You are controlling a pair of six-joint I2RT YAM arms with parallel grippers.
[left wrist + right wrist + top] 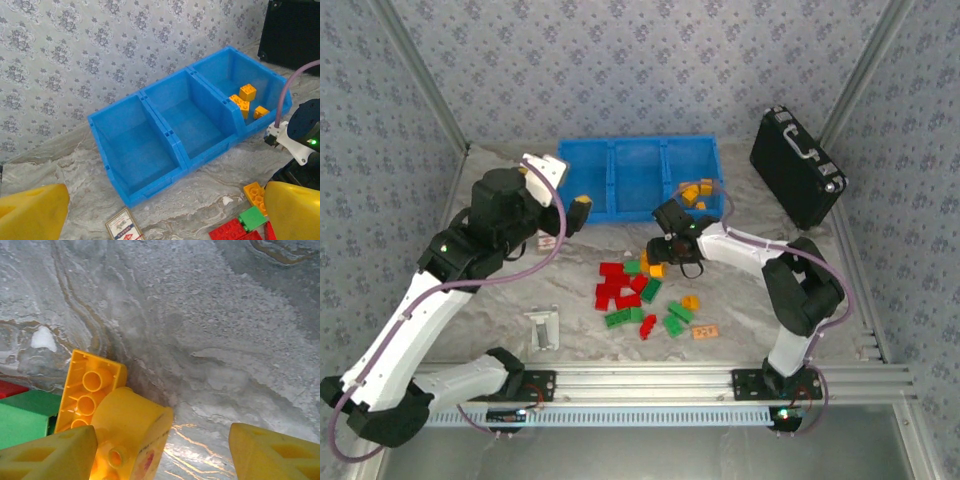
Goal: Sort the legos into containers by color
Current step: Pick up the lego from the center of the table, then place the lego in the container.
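Marbled tabletop (pixel 570 290) lay beneath the right claw (pixel 162 450), jaws partly open, an orange lego (pixel 90 385) just beside one finger (pixel 45 455); centring before closing would be wise. Left claw (pixel 162 217) hung wide near the blue containers (pixel 165 132).
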